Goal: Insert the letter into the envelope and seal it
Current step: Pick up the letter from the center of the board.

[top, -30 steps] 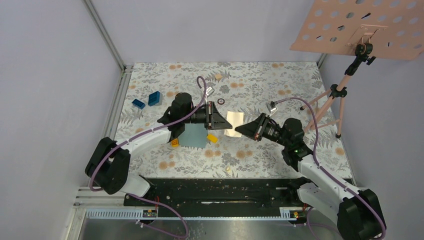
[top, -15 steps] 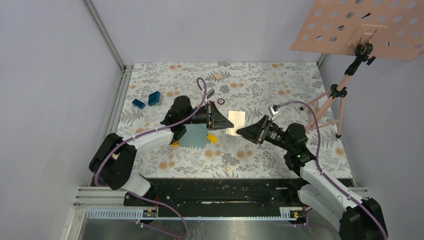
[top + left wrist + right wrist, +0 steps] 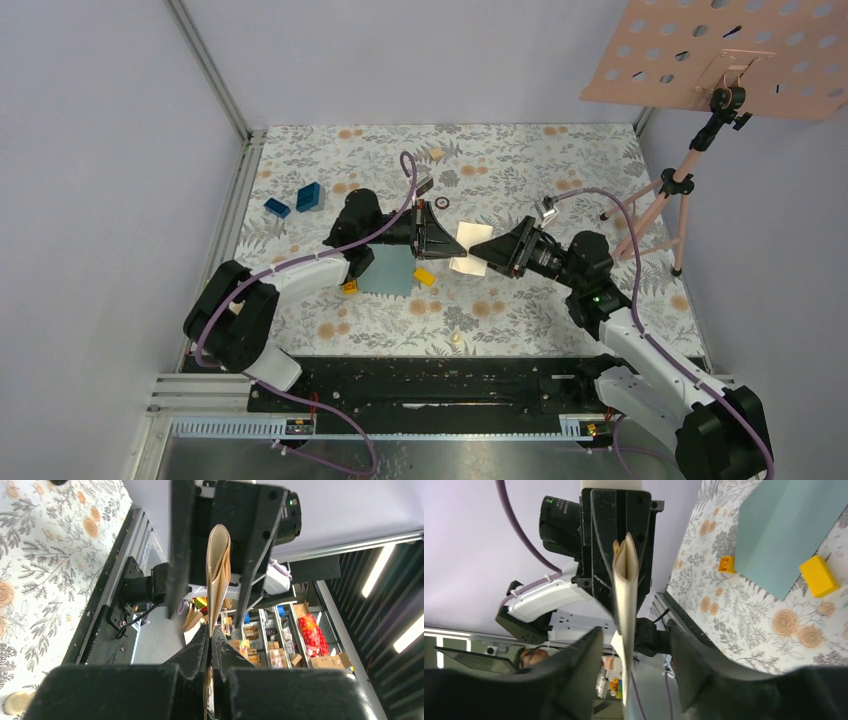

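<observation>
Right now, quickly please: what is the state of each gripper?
Left gripper: closed, holding the letter.
Right gripper: open around the letter, not gripping it.

Tabletop (image 3: 520, 160): floral cloth, grey leaves with orange blooms.
Blue blocks (image 3: 309, 196): two at the far left, near each other, one larger.
Yellow block (image 3: 425, 276): mid-table, right of a small orange block (image 3: 349, 287).
Black ring (image 3: 442, 203): small, lying farther back.
Perforated board (image 3: 730, 50): pink, mounted on a tripod (image 3: 665, 200) at the right.
</observation>
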`<state>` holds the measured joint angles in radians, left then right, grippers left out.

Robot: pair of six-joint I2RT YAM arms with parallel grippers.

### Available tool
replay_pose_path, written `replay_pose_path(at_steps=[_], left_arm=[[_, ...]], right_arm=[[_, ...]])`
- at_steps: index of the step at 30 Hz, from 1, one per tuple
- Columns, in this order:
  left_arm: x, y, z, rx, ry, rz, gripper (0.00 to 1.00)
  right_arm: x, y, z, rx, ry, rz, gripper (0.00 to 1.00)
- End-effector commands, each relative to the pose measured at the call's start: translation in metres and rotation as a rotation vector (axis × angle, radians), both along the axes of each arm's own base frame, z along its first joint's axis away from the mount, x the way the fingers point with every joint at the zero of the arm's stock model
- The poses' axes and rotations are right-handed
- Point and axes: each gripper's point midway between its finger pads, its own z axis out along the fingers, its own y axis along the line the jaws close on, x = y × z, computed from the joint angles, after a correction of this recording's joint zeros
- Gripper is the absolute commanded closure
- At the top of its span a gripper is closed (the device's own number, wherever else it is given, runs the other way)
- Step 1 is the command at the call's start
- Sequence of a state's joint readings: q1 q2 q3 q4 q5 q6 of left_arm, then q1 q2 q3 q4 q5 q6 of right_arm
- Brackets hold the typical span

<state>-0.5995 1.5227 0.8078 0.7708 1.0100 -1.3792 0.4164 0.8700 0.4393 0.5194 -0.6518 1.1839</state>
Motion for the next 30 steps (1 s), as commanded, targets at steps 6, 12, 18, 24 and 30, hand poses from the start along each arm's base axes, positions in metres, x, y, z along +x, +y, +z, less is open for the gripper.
replay_pose_path(at_steps=[6, 12, 18, 24, 30], left_arm=[[-0.015, 0.001, 0.032, -0.058, -0.117, -0.104, 1.0], [-0.017, 0.003, 0.034, -0.056, -0.124, -0.104, 1.0], [-0.02, 0.006, 0.027, -0.021, -0.128, -0.086, 1.0], [-0.026, 0.011, 0.02, 0.009, -0.132, -0.089, 1.0], [-0.028, 0.012, 0.014, 0.035, -0.139, -0.095, 1.0]], right_arm=[[0.017, -0.003, 0.037, 0.044, -0.091, -0.057, 0.73], [0.019, -0.008, 0.046, 0.052, -0.109, -0.091, 0.8], [0.024, -0.009, 0.051, 0.057, -0.115, -0.1, 0.75], [0.027, -0.01, 0.054, 0.1, -0.119, -0.115, 0.94], [0.03, -0.01, 0.053, 0.104, -0.12, -0.121, 0.87]])
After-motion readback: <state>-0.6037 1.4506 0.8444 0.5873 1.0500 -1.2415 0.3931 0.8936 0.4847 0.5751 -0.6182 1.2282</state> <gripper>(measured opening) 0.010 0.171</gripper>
